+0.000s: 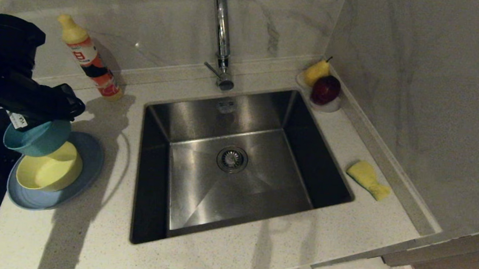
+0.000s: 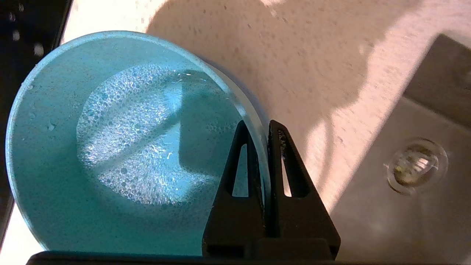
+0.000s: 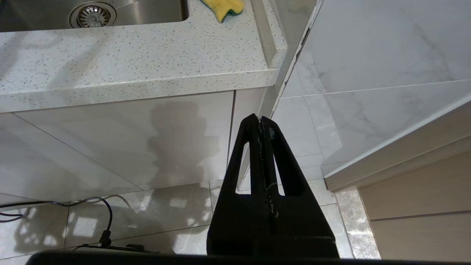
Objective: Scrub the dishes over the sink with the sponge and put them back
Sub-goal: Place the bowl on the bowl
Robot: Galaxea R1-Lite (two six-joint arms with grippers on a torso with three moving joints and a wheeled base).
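Three dishes, left of the sink (image 1: 206,119) on the worktop (image 1: 255,255):

- Teal bowl (image 1: 36,137): lifted clear of the stack, tilted, suds and water pooled inside. Left pincer (image 2: 262,127) clamps its rim, one finger inside the wall and one outside; an edge grip likely chosen so the base stays free for stacking.
- Yellow bowl (image 1: 48,171): sits on the plate, directly under the teal one.
- Plate (image 1: 87,169): bottom of the stack, flat on the worktop.

One sponge (image 1: 368,179): lies on the worktop right of the sink, well apart from the dishes, untouched; it looks within the right arm's side.

Right pincer (image 3: 262,121): closed on nothing, parked low in front of the cabinet, below the worktop edge.

Step, as judged: lowering the teal bowl onto the yellow one.
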